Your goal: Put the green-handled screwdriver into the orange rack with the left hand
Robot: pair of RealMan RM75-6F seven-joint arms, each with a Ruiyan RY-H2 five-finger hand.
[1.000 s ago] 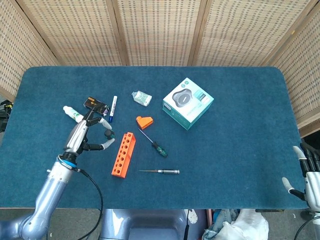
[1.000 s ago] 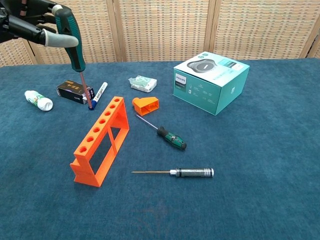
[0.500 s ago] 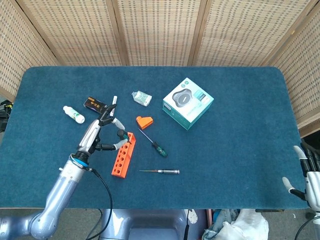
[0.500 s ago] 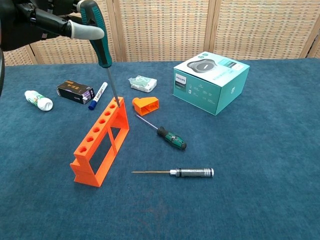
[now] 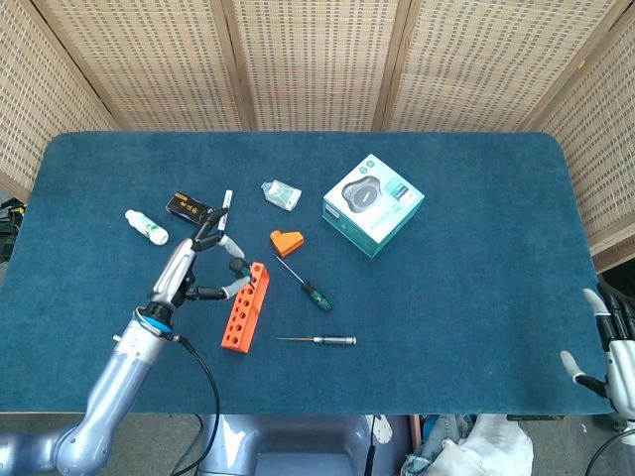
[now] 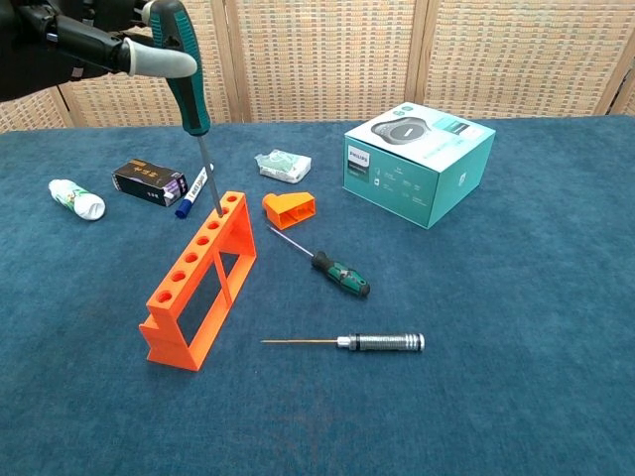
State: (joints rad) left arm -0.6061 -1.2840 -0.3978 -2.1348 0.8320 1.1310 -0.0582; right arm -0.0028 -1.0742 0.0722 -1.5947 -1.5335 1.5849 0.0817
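My left hand (image 5: 194,268) grips the green-handled screwdriver (image 6: 188,77) upright, handle up, at the top left of the chest view, where the left hand (image 6: 69,40) shows dark. The thin shaft points down, and its tip is just over the holes at the far end of the orange rack (image 6: 198,278), which the head view shows as the orange rack (image 5: 245,307). Whether the tip is inside a hole I cannot tell. My right hand (image 5: 617,359) hangs off the table's near right corner, holding nothing, its fingers apart.
A second green-and-black screwdriver (image 6: 337,273) and a metal-handled precision driver (image 6: 377,343) lie right of the rack. Behind it are an orange block (image 6: 290,208), a marker (image 6: 195,188), a black box (image 6: 149,178), a white bottle (image 6: 77,198), a small packet (image 6: 283,165) and a teal carton (image 6: 419,159).
The left hand carried the screwdriver right from beside the marker to over the rack's far end, then shifted it slightly back left. The right hand stayed still.
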